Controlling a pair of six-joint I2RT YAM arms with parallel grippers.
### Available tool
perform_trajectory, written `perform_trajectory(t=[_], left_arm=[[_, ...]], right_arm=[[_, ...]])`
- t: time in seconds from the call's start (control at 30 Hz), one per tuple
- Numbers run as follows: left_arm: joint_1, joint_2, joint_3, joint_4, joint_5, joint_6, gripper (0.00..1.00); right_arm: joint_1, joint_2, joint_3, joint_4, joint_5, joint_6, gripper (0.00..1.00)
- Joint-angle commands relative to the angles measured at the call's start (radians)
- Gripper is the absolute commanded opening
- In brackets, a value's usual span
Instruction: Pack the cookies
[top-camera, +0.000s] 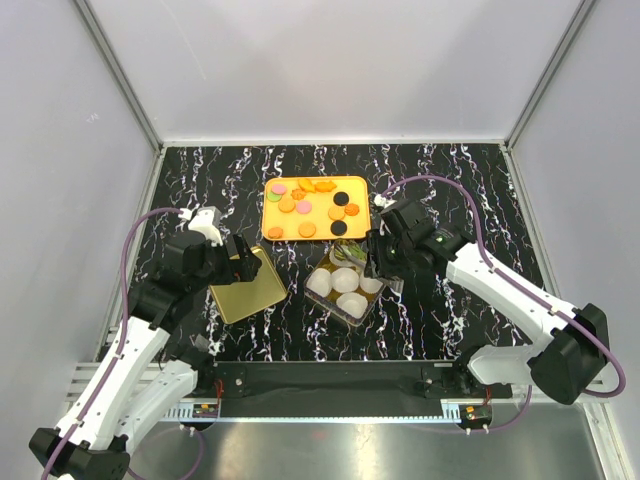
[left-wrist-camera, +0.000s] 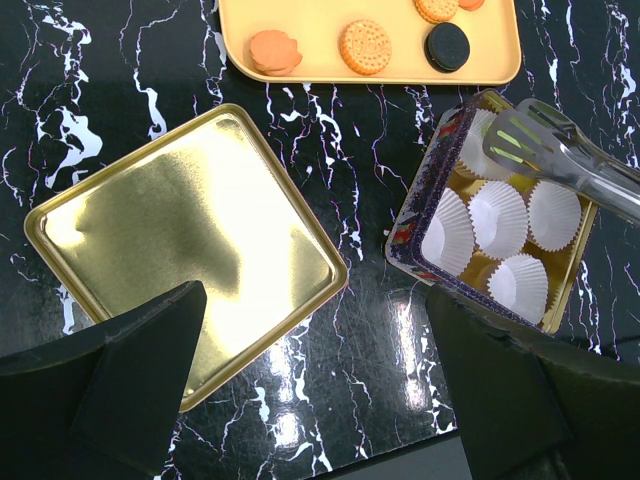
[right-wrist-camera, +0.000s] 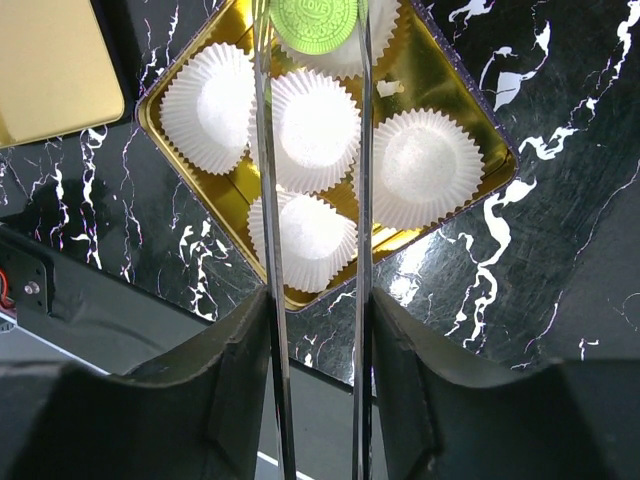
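centrally, on a black marbled desk (left-wrist-camera: 100, 80), an open square tin (right-wrist-camera: 445, 80) is seen, lined with five white paper cups (right-wrist-camera: 415, 165). metal tongs (right-wrist-camera: 268, 200) are clamped between the fingers of the right claw (right-wrist-camera: 318, 320), whose jaws are narrowed onto the two tong arms. a green cookie (right-wrist-camera: 318, 22) is caught between the tong tips, directly over the cup in the tin's corner nearest the tray; whether it is touching that cup cannot be told. the other cookies (left-wrist-camera: 363, 45), mostly orange with some pink, green and black, are laid out on an orange tray (left-wrist-camera: 300, 30) just beyond the tin. the left claw (left-wrist-camera: 315, 320) is spread wide and holds nothing, poised above a gold lid (left-wrist-camera: 180, 230), which is laid flat on the desk left of the tin, apart from it.
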Motion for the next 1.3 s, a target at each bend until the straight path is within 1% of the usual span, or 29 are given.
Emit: perform_trajectory(t=[0.0, 0.13, 0.27, 0.37, 0.47, 0.6, 0.7, 0.77, 0.8, 0.83, 0.9, 0.93, 1.07, 1.13, 1.2, 1.27], left_arm=[[-0.001, -0.006, -0.001, 0.018, -0.017, -0.007, 0.99], [-0.001, -0.007, -0.002, 0.018, -0.017, -0.007, 0.99], [-0.001, -0.004, -0.001, 0.018, -0.017, -0.007, 0.99], [-0.001, -0.006, -0.002, 0.018, -0.019, -0.007, 0.99], [-0.001, -0.006, -0.002, 0.018, -0.017, -0.007, 0.99], [-0.001, -0.004, -0.001, 0.018, -0.017, -0.007, 0.99], [-0.001, -0.009, -0.002, 0.017, -0.019, -0.007, 0.99], [-0.001, -0.012, -0.001, 0.015, -0.017, -0.008, 0.99], [-0.001, -0.012, -0.002, 0.015, -0.042, -0.008, 0.99], [-0.001, -0.010, -0.001, 0.015, -0.043, -0.010, 0.99], [-0.001, -0.010, -0.001, 0.015, -0.046, -0.010, 0.99], [-0.001, -0.010, -0.001, 0.014, -0.046, -0.010, 0.99], [-0.001, -0.016, -0.002, 0.012, -0.056, -0.013, 0.99], [-0.001, -0.020, -0.002, 0.010, -0.062, -0.014, 0.99], [-0.001, -0.021, -0.002, 0.011, -0.063, -0.014, 0.99], [-0.001, -0.021, -0.001, 0.009, -0.063, -0.014, 0.99]], right_arm=[[0.010, -0.010, 0.001, 0.044, 0.023, 0.009, 0.49], [0.012, -0.007, -0.001, 0.043, 0.021, 0.010, 0.53], [0.010, -0.010, 0.004, 0.032, 0.024, 0.003, 0.55], [0.012, -0.018, 0.011, 0.015, 0.017, -0.006, 0.55], [0.010, -0.045, 0.057, -0.028, -0.012, -0.023, 0.53], [0.010, -0.047, 0.209, -0.081, -0.061, -0.052, 0.52], [0.012, 0.019, 0.273, -0.057, -0.074, -0.071, 0.53], [0.010, 0.108, 0.306, -0.020, -0.092, -0.085, 0.52], [0.010, 0.143, 0.344, -0.005, -0.095, -0.089, 0.52], [0.010, 0.218, 0.368, 0.017, -0.098, -0.094, 0.52], [0.010, 0.295, 0.457, 0.034, -0.092, -0.109, 0.52], [0.010, 0.367, 0.488, 0.044, -0.083, -0.114, 0.52], [0.010, 0.534, 0.637, 0.051, -0.059, -0.135, 0.51], [0.010, 0.617, 0.715, 0.048, -0.043, -0.140, 0.52], [0.012, 0.662, 0.779, 0.044, -0.011, -0.151, 0.56], [0.012, 0.714, 0.809, 0.043, 0.006, -0.154, 0.58]])
